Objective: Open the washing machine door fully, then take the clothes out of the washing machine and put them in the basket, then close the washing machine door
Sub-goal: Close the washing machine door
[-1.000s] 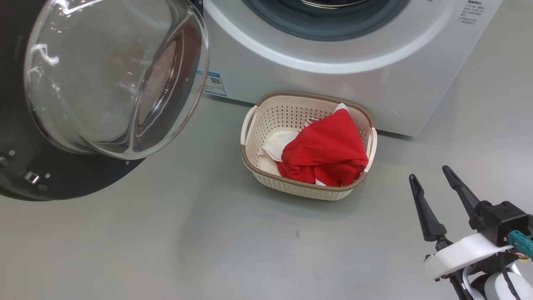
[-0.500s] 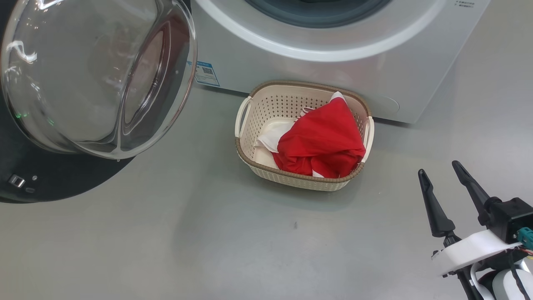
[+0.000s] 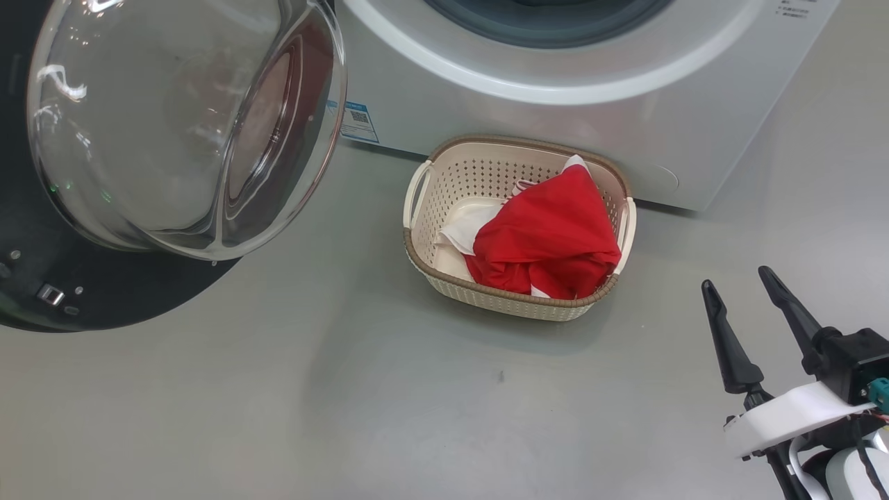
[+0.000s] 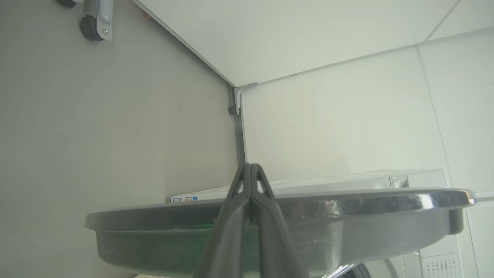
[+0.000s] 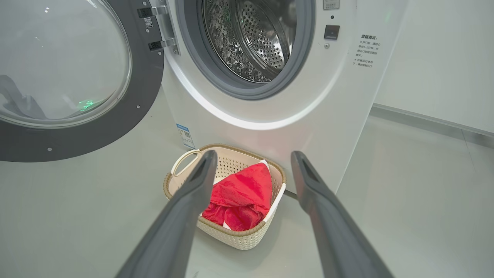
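- Right gripper [image 3: 735,276] gapes right of the basket [image 3: 517,303]; left gripper [image 4: 251,166], pinched together, perhaps touches the washing machine door [image 4: 366,216].
- Right wrist view adds the drum [image 5: 262,42].
- Clothes [image 3: 549,236] unmoved.

There's the right gripper [image 3: 735,278], two long tapering black fingers [image 3: 726,347] on a black block. White curved shell [image 3: 785,417] beneath, teal connector [image 3: 881,396], thin cables [image 3: 861,458].

Red clothes [image 3: 549,239] in cream basket [image 3: 510,304]

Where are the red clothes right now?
In the head view, the clothes lie in the basket on the floor, just in front of the washing machine and right of its open door.
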Controlling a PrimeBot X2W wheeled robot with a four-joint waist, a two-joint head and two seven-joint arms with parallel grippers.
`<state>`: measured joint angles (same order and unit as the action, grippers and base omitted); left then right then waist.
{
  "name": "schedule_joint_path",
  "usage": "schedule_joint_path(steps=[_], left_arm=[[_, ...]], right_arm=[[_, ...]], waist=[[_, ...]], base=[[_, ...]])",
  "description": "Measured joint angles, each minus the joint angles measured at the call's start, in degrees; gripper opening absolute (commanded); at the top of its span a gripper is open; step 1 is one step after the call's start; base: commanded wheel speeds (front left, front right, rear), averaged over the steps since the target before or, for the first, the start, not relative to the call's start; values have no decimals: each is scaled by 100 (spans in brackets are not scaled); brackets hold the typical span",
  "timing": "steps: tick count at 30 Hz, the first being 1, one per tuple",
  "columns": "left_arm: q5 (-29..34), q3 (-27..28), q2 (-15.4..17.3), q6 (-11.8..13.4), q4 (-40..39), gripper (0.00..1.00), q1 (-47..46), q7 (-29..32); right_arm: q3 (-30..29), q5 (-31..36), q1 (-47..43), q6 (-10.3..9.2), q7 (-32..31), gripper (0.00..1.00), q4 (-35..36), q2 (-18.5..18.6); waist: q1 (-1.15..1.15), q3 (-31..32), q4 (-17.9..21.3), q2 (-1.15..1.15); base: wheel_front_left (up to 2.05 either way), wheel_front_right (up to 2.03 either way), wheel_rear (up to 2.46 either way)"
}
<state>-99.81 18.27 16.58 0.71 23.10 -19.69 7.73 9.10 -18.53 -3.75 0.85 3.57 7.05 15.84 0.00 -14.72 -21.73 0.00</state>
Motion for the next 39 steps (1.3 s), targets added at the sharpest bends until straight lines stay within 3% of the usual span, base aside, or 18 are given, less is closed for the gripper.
schedule_joint_path(steps=[12,21,39], left_arm=[[-25,-157,-21,-450,133,0,4,437],[-170,-252,-48,-654,82,0,104,834],[-222,-722,-444,-758,-693,0,640,1559]], right_arm=[[30,0,2,2,1,100,7,1],[43,-7,2,4,1,100,5,-12],[60,-8,1,-1,13,100,-1,-65]], waist=[[0,30,-114,0],[0,76,-148,0],[0,141,-166,0]], base=[[0,0,0],[0,0,0],[0,0,0]])
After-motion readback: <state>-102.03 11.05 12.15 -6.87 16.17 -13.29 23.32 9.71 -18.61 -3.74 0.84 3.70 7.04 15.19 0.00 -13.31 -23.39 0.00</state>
